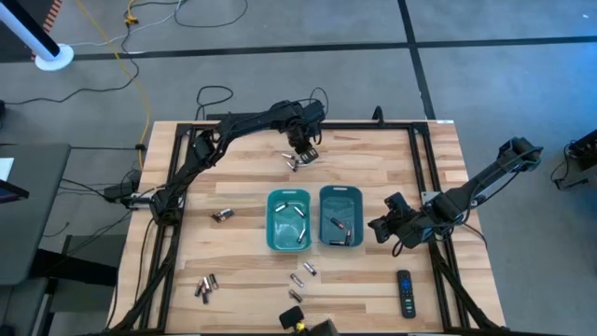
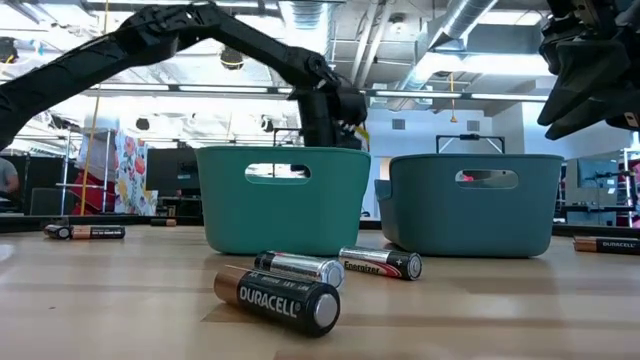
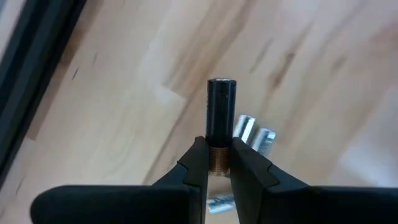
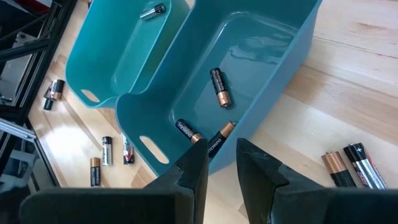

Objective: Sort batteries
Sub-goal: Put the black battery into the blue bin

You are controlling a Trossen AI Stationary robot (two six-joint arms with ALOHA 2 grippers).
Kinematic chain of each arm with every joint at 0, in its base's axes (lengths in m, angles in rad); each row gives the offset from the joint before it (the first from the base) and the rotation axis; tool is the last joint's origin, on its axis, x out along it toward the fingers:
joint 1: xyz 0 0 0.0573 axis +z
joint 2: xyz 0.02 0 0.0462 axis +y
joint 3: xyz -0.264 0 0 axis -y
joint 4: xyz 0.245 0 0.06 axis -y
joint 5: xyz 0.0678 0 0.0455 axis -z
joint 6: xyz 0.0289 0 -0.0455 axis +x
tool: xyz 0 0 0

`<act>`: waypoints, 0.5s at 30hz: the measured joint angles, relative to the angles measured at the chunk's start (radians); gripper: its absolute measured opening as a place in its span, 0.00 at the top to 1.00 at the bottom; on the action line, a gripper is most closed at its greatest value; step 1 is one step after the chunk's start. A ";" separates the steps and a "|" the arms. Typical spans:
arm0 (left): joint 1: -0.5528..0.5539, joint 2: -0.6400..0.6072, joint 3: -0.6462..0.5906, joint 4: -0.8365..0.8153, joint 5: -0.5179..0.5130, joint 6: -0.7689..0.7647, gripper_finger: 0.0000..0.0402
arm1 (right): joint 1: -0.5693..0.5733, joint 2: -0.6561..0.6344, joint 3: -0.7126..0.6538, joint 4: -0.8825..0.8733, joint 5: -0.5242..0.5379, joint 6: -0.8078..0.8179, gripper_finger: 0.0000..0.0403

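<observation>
My left gripper was clenched on a dark battery by its copper end, held above the wooden table at the far side, over silvery cells; my right gripper hung with its fingers slightly apart beside the right teal bin, which held three dark batteries; the left teal bin held silvery ones; more cells lay scattered near the front edge.
</observation>
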 joint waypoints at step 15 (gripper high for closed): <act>-0.164 -0.171 0.000 0.000 -0.093 -0.014 0.90 | 0.000 0.000 0.000 -0.003 0.000 -0.026 0.74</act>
